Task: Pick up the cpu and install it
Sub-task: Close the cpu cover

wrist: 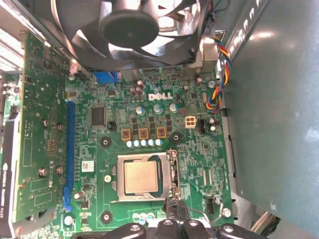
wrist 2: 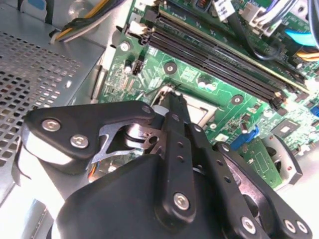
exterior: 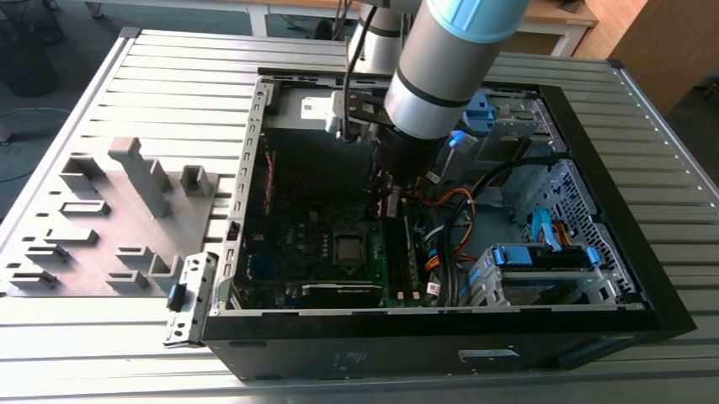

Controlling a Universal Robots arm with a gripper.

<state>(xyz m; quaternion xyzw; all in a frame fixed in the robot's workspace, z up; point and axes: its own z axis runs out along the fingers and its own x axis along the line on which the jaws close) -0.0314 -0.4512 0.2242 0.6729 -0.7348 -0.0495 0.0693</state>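
The cpu, a flat silvery square, lies in its metal socket frame on the green motherboard; the exterior view shows the cpu as a grey square mid-board inside the open computer case. My gripper is shut with nothing in it. Its black tip sits right at the socket's edge, by the thin wire lever. In the second wrist view the gripper points down at that same socket corner and hides much of it. From the exterior view, the gripper reaches down into the case just behind the socket.
A black fan stands past the socket, and memory slots run alongside it. Orange and black cables and a blue drive cage crowd the exterior view's right. A grey plastic tray lies outside the case on the exterior view's left.
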